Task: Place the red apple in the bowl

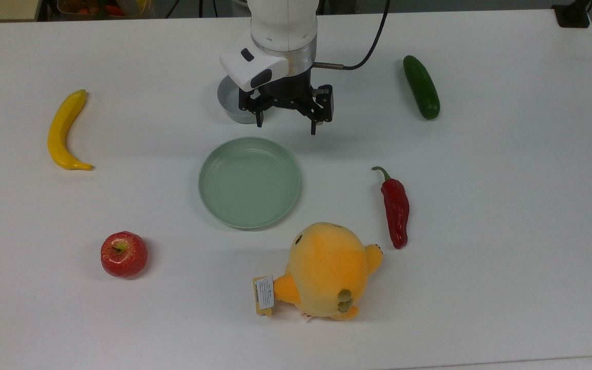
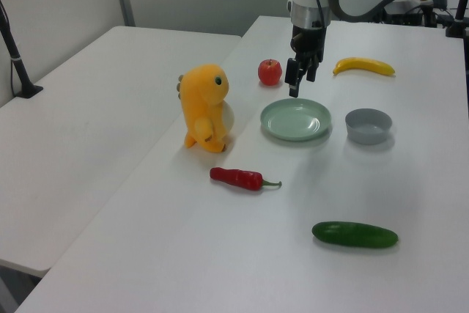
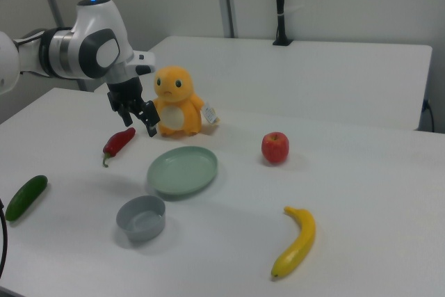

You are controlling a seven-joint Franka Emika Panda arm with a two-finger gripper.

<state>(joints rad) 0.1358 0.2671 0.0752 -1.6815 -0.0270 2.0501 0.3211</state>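
A white table [image 1: 506,246] carries the spread of props while the gripper [image 1: 285,123] hangs above it with its fingers spread wide and nothing between them, over bare tabletop between the bowl [image 1: 230,103] and the plate [image 1: 248,182]. In the top view the apple [image 1: 124,254] sits toward the table's near left corner, well apart from the gripper and from the grey bowl, which stands near the far edge, partly covered by the arm's wrist. The pale green plate lies at the table's middle, just in front of the bowl. A banana [image 1: 65,131] lies by the top view's left edge of the table, a cucumber [image 1: 421,87] toward the far right corner, and a chilli [image 1: 395,208] to the plate's right. A yellow plush toy [image 1: 327,270] lies near the front edge, close to the plate. In the right view the gripper [image 3: 137,118] hangs in front of the toy [image 3: 177,102], above the chilli [image 3: 118,142].
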